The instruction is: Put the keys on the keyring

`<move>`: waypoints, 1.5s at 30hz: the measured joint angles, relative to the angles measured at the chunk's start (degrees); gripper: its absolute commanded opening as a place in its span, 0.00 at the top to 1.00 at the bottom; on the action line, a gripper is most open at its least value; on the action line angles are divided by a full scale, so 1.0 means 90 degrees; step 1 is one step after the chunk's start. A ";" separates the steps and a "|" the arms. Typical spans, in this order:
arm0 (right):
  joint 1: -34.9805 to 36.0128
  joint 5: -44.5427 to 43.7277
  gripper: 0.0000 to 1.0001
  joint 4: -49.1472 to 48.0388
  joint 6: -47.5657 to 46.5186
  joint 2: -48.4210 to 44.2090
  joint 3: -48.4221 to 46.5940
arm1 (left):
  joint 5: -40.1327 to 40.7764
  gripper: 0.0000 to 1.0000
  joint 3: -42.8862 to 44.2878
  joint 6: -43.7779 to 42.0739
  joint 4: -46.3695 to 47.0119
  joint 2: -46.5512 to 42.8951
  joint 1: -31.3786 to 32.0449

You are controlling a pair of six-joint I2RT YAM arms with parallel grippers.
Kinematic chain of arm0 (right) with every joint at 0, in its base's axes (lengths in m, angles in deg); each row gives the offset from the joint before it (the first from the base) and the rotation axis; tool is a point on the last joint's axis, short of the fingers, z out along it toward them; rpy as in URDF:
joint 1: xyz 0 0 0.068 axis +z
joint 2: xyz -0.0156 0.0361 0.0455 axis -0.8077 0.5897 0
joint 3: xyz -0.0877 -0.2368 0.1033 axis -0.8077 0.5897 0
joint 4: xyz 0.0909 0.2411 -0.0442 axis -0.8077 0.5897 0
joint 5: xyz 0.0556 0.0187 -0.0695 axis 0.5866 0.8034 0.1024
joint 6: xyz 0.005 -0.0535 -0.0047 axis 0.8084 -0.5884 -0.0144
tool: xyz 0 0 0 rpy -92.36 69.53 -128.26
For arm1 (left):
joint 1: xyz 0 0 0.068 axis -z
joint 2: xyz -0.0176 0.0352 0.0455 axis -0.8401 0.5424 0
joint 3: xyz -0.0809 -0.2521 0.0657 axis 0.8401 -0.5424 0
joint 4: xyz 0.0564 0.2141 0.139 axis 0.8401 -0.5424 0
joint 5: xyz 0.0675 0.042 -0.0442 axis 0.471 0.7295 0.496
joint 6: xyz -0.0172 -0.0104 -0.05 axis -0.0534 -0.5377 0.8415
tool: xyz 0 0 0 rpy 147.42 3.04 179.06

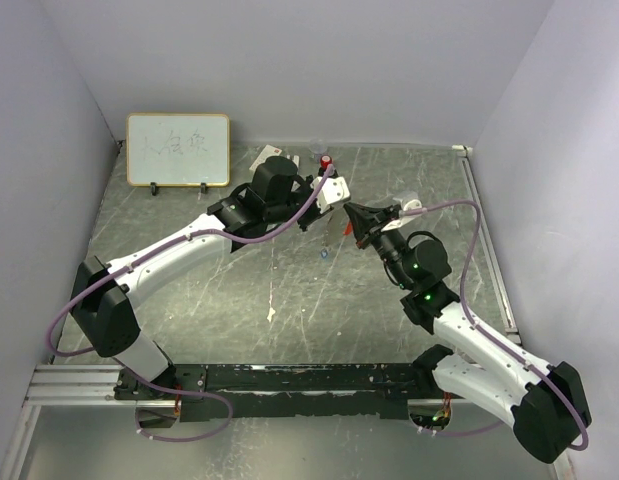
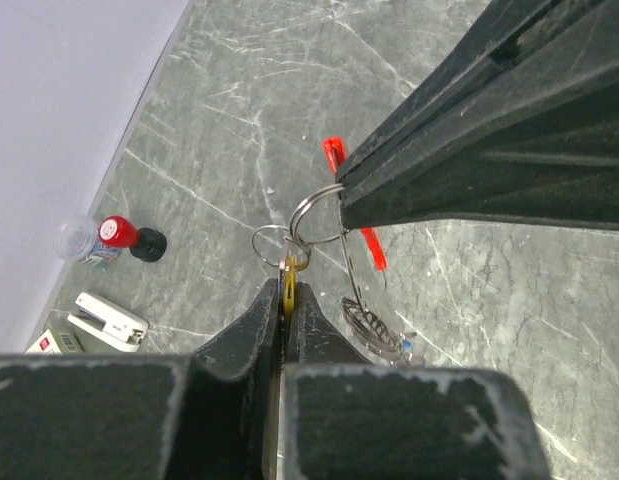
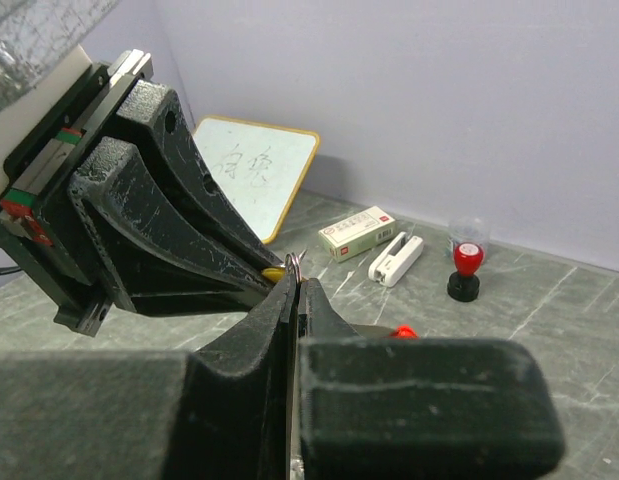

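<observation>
The left gripper [image 2: 286,300] is clenched on the tan-gold key [image 2: 289,280], which it holds above the table [image 2: 239,120]. The right gripper [image 2: 345,196] is clamped on a silvery wire ring of the keyring [image 2: 372,325]. The red tag [image 2: 373,248] and the beaded chain hang below that ring. The key sits just beside the ring; whether it is threaded on cannot be told. A small blue piece hangs from the chain beneath both grippers.
</observation>
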 measured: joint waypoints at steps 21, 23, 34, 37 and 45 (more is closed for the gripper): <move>-0.0002 -0.0158 1.00 -0.0311 0.0100 0.0010 0.0083 | -0.0221 0.93 -0.0066 0.0024 0.0044 0.0000 0.0000; -0.0002 -0.0134 1.00 -0.0316 0.0100 0.0032 0.0083 | -0.0219 0.93 -0.0063 0.0022 0.0041 0.0000 0.0000; -0.0002 -0.0063 1.00 -0.0287 0.0095 0.0070 0.0083 | -0.0219 0.93 -0.0012 0.0017 -0.0027 0.0000 0.0000; -0.0002 -0.0085 1.00 -0.0289 0.0097 0.0075 0.0083 | -0.0221 0.93 -0.0012 0.0017 -0.0027 0.0000 0.0002; -0.0002 -0.0121 1.00 -0.0338 0.0100 0.0148 0.0083 | -0.0221 0.93 -0.0012 0.0017 -0.0027 0.0000 0.0002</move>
